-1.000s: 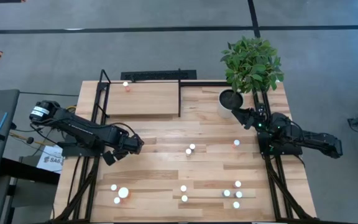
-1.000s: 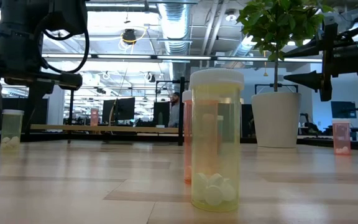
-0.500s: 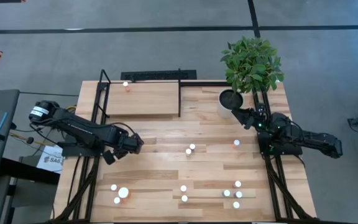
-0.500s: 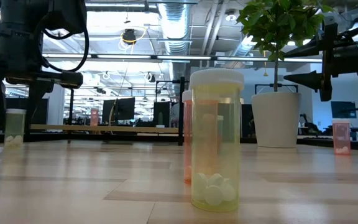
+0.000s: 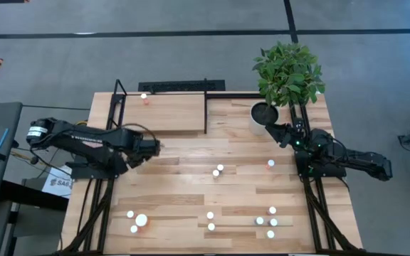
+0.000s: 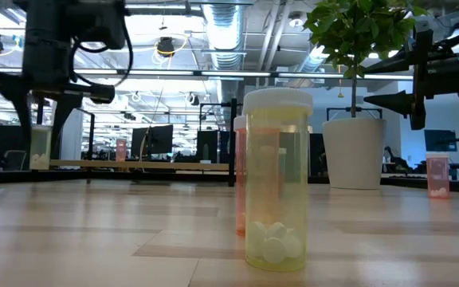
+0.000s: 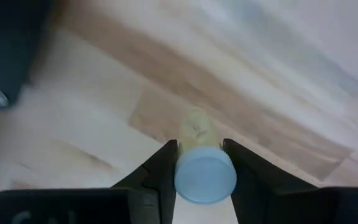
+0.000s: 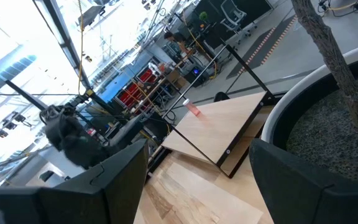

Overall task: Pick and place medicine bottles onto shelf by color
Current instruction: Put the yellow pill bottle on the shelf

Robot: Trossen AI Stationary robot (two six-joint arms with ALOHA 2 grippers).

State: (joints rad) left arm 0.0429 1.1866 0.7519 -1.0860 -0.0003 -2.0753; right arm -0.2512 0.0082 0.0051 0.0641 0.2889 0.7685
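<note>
Left gripper point(image 7: 199, 163) has lifted, fingers point(image 7: 164, 174) clamped on yellowish bottle point(image 7: 202, 171) above counter point(image 5: 191, 185) near shelf point(image 5: 164, 114); contents blurry, no label readable. Right gripper point(image 5: 273, 132) waits wide open, empty, by plant pot point(image 5: 263, 116).

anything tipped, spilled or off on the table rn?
Nothing stands out. The bottles on the table sit upright; none looks tipped or spilled. The left gripper is shut on a yellowish bottle lifted off the wood. One reddish bottle stands on the shelf. The right gripper waits open by the plant pot.
</note>
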